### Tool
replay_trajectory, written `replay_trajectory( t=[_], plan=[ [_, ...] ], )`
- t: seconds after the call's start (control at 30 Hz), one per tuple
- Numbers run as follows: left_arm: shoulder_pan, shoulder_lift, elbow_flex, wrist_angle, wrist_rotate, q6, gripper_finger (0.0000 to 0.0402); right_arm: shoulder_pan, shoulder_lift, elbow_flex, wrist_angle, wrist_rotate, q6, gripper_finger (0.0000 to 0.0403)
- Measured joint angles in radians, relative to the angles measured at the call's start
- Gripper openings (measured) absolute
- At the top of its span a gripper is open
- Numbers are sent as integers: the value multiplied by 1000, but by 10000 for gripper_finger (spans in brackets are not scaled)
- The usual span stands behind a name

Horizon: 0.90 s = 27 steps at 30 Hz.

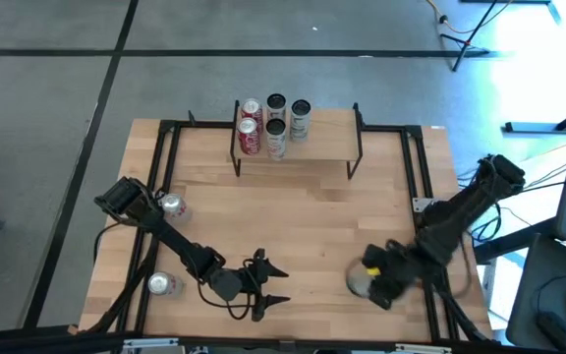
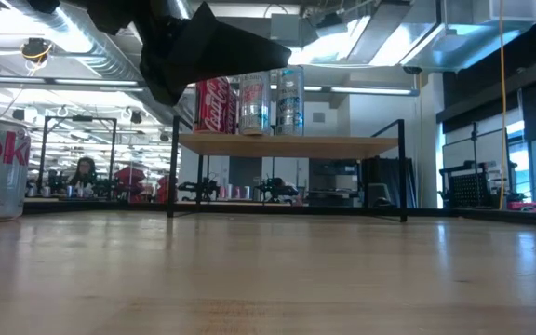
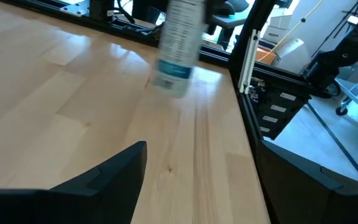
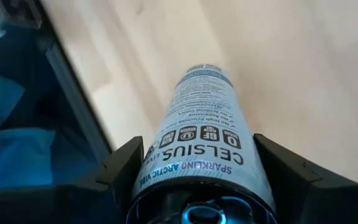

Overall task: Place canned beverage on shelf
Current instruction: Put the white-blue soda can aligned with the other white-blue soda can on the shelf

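Note:
A slim white Celsius can (image 4: 204,143) is between the fingers of my right gripper (image 1: 369,280), which is shut on it above the table's near right part. The same can shows blurred and tilted in the left wrist view (image 3: 179,43). The shelf (image 1: 322,147), a light plank on a thin black frame, stands at the table's far middle. Several cans (image 1: 273,123) stand on its left half. My left gripper (image 1: 275,285) waits open near the front edge, pointing toward the right, with nothing between its fingers. My right gripper pinches the can's round wall just below its top end (image 4: 157,158) between its two fingers (image 4: 126,165). The fingers come steeply from above, one on each side. The can hangs below them, bottom end down and somewhat tilted. Whether its bottom touches the tabletop I cannot tell.
Two silver cans stand at the table's left, one (image 1: 172,205) beside the left arm and one (image 1: 162,285) near the front corner. A black frame rail (image 1: 423,187) runs along the table's edges. The right half of the shelf's plank (image 2: 342,144) is bare.

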Motion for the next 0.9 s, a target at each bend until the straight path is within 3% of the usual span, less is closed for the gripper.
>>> replay_trajectory(
  t=[0.2,0.43,0.7,0.9],
  plan=[
    [1,1,0,0,1,-7,289,-254,0,0,39,-98,-224,234],
    [1,2,0,-11,0,-8,289,-475,80,34,121,-288,-418,234],
    [1,3,0,-40,0,-42,289,-558,271,245,-170,-263,-537,234],
    [-4,3,0,-61,0,-60,289,-555,353,326,-192,-260,-562,234]
  ],
)
